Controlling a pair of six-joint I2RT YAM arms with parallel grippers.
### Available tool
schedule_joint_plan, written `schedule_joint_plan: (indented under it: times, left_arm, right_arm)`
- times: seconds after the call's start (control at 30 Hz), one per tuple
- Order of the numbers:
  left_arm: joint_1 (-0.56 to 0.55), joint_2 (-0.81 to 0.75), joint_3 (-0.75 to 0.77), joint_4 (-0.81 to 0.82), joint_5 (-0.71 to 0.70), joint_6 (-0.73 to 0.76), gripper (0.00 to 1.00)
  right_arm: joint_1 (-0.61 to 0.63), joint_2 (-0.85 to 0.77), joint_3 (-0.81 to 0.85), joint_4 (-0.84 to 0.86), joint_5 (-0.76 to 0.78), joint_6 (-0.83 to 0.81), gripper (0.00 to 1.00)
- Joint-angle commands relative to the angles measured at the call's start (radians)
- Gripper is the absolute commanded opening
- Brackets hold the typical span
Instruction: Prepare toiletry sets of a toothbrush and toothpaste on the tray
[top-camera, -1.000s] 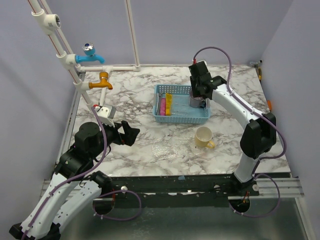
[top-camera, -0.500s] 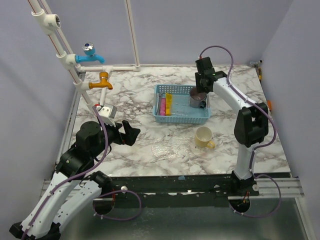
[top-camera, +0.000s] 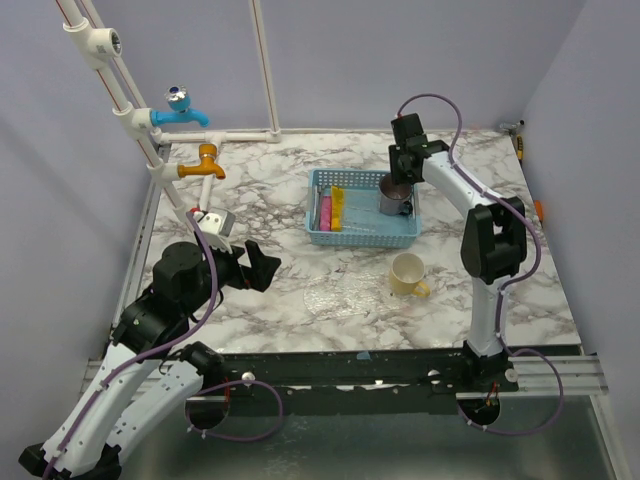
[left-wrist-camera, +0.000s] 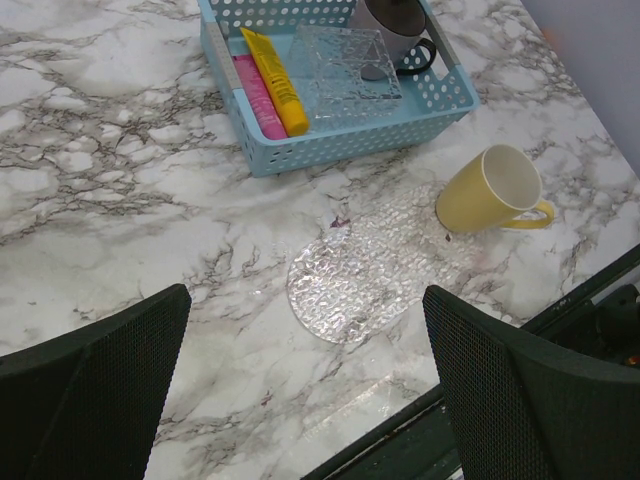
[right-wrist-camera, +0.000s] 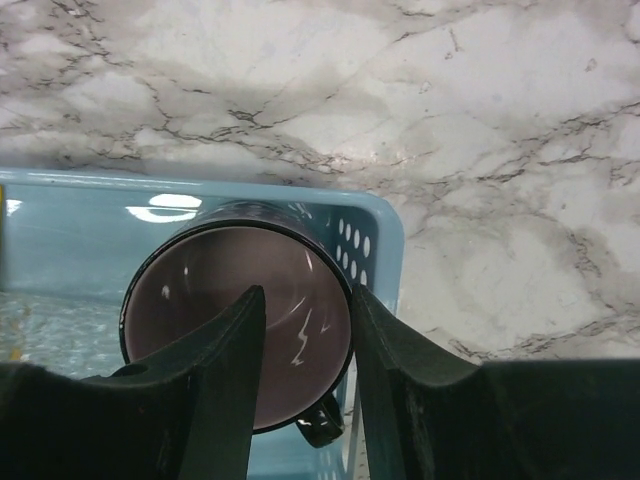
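Two small wedge-shaped toothpaste tubes, a yellow tube (top-camera: 338, 208) and a magenta-pink tube (top-camera: 325, 212), lie touching side by side at the left end of a pale blue perforated plastic basket (top-camera: 365, 238) on the marble-patterned table (top-camera: 250, 190), their long axes running from the basket's near rim toward its far one. The right end effector (right-wrist-camera: 305, 295) hangs over the mouth of a mauve cup (right-wrist-camera: 200, 300) at the basket's opposite end, fingers part-spread and pinching nothing, so the tubes lie to its left across the basket; it looks the nearer arm for a pick. The left end effector (top-camera: 266, 266), spread wide and empty, sits well apart near the table's front left. Only the left wrist view makes plain a clear embossed square dish (left-wrist-camera: 345, 65) lying between tubes and cup, and a clear embossed round dish (left-wrist-camera: 360, 275) beside a cream mug (left-wrist-camera: 495, 190); the right wrist view shows the cup and a basket corner but only a sliver of the yellow tube
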Motion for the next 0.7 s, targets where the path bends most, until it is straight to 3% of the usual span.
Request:
schedule_joint_plan:
  times: [0.0,0.67]
  left_arm:
    - [-0.002,0.002,0.006,-0.014,0.003,0.005,0.99]
    - [-0.002,0.012,0.008,-0.016,0.007,0.005,0.99]
  right_arm:
    - [-0.008,0.038,0.028,0.008,-0.032,0.007,0.43]
    - [-0.016,0.083,0.045,0.010,-0.035,0.004,0.42]
